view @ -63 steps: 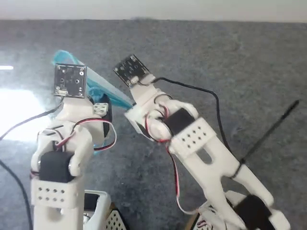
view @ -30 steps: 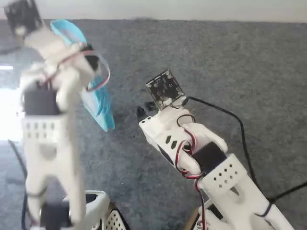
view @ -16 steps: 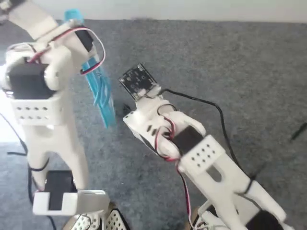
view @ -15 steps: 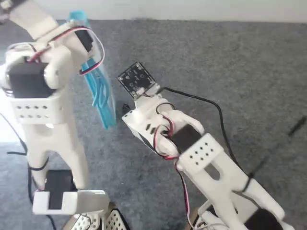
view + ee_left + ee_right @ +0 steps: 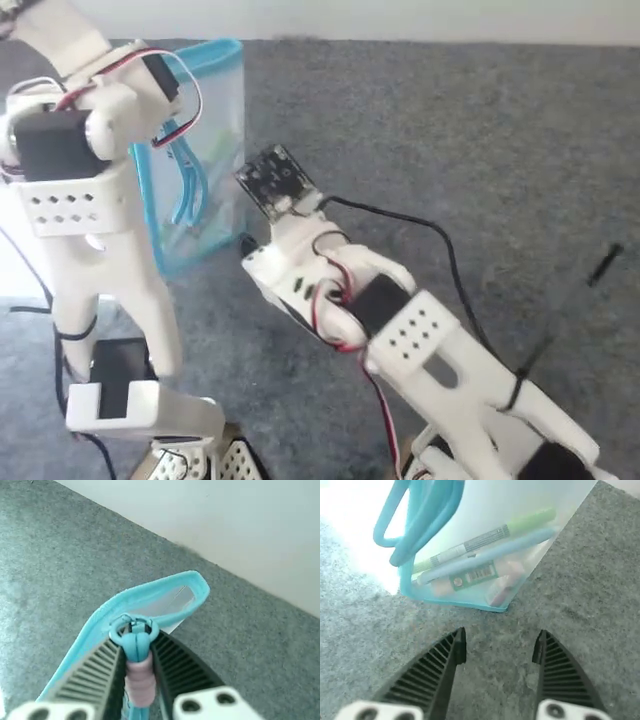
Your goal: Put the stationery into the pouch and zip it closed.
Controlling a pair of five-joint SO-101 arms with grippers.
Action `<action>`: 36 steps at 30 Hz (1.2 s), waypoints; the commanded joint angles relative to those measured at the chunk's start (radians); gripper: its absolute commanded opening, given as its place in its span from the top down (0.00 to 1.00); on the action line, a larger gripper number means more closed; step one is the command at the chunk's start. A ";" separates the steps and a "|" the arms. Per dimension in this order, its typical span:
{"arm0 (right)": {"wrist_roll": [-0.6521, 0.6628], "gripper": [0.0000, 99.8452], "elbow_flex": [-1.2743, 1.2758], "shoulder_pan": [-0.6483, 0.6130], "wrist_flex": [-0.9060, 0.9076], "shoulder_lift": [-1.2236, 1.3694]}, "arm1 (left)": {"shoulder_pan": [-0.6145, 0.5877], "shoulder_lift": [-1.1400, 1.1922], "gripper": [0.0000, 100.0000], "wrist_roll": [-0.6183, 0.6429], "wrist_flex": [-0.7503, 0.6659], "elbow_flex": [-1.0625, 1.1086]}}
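Left wrist view: pinches zipper pull [image 5: 133, 629] of pouch [image 5: 165, 592] between left gripper [image 5: 135, 645] fingers, arm raised. Points right gripper [image 5: 499, 645], fingers spread, at pouch's corner just beyond tips.

Quick count: one clear pouch [image 5: 222, 110] with blue trim. Inside the pouch are two pens, a green pen [image 5: 485, 536] and a light blue pen [image 5: 520, 544], plus an eraser-like block with a green label. Two white arms sit beside the pouch, the left arm [image 5: 85, 205] and the right arm [image 5: 420, 340].
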 commanded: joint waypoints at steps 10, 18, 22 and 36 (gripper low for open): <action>0.074 0.78 0.140 -0.004 -0.005 -0.288 | 0.193 -0.002 0.99 -0.012 0.043 -0.360; 0.072 0.78 0.138 0.064 -0.005 -0.343 | 0.169 0.029 0.99 0.035 0.051 -0.392; 0.072 0.78 0.138 0.062 -0.005 -0.351 | 0.169 0.026 0.99 0.044 0.049 -0.394; 0.074 0.78 0.138 0.061 -0.005 -0.341 | -0.153 0.031 0.99 -0.049 0.087 -0.349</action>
